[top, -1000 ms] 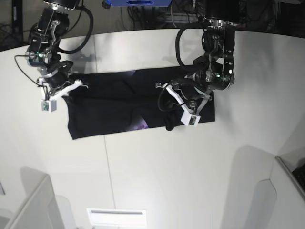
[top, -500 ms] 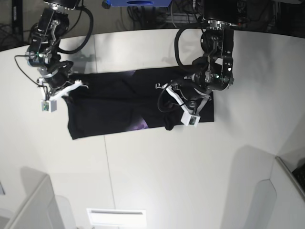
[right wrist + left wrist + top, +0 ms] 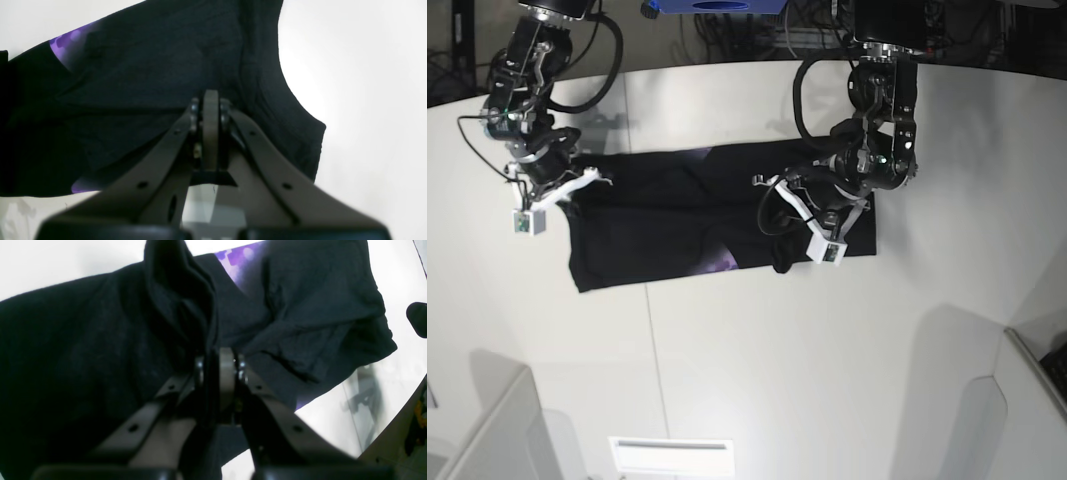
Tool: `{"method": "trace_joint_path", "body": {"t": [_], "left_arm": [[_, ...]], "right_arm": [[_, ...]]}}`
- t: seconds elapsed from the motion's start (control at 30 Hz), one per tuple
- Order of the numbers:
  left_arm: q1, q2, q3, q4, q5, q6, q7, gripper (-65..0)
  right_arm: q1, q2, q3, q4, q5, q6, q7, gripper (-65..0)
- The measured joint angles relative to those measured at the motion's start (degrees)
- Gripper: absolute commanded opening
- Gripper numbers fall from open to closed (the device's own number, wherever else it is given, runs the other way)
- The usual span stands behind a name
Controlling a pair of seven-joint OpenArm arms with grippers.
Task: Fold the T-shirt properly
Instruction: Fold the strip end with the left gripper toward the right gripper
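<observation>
Worktop white, smooth, faint seam running down its left part; grey box corners at the lower left and lower right edges, dark cables and a blue object beyond the far edge. T-shirt lies on the worktop between the two arms, spread as a long dark band, mostly plain black side up. Purple print peeks out at the near hem and again at the far edge. Cloth is matte knit, soft, rumpled, with creases and overlapping layers.

Left gripper sits on the shirt's end at the base view's right, clenched on a raised fold of black cloth that stands up in a ridge ahead of its tips. The arm body and its white camera block cover much of that end of the shirt from above.

Right gripper is at the opposite end, jaws pressed fully together right at the shirt's edge beside a curved hem; cloth lies under and behind the tips, cannot tell if any is pinched between them. Bare worktop to its right side in the wrist view.

Gripper fingers dark grey, hard, angular, with small bolt holes.
</observation>
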Motion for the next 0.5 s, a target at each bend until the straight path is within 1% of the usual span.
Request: {"method": "trace_joint_path", "body": {"t": [0.07, 0.17, 0.23, 0.3, 0.33, 0.43, 0.5], "left_arm": [[0.00, -0.02, 0.00, 0.00, -0.02, 0.00, -0.02, -46.7], [0.00, 0.00, 0.00, 0.00, -0.15, 0.00, -0.02, -31.8], [-0.35, -0.02, 0.00, -0.02, -0.46, 0.00, 0.00, -24.8], [-0.87, 0.02, 0.00, -0.61, -0.74, -0.04, -0.20, -21.1], [-1.16, 0.31, 0.00, -1.20, -0.66, -0.02, -0.24, -20.4], [-1.77, 1.44, 0.00, -2.54, -0.63, -0.17, -0.20, -20.1], [-1.68, 1.57, 0.20, -2.51, -0.81, -0.24, -0.20, -20.2]], "right_arm": [[0.00, 0.00, 0.00, 0.00, 0.00, 0.02, 0.00, -65.0], [0.00, 0.00, 0.00, 0.00, 0.00, 0.02, 0.00, -65.0], [0.00, 0.00, 0.00, 0.00, 0.00, 0.02, 0.00, -65.0], [-0.02, 0.00, 0.00, 0.00, 0.00, 0.02, 0.00, -65.0], [0.00, 0.00, 0.00, 0.00, 0.00, 0.02, 0.00, -65.0], [0.00, 0.00, 0.00, 0.00, 0.00, 0.02, 0.00, -65.0], [0.00, 0.00, 0.00, 0.00, -0.02, 0.00, 0.00, -65.0]]}}
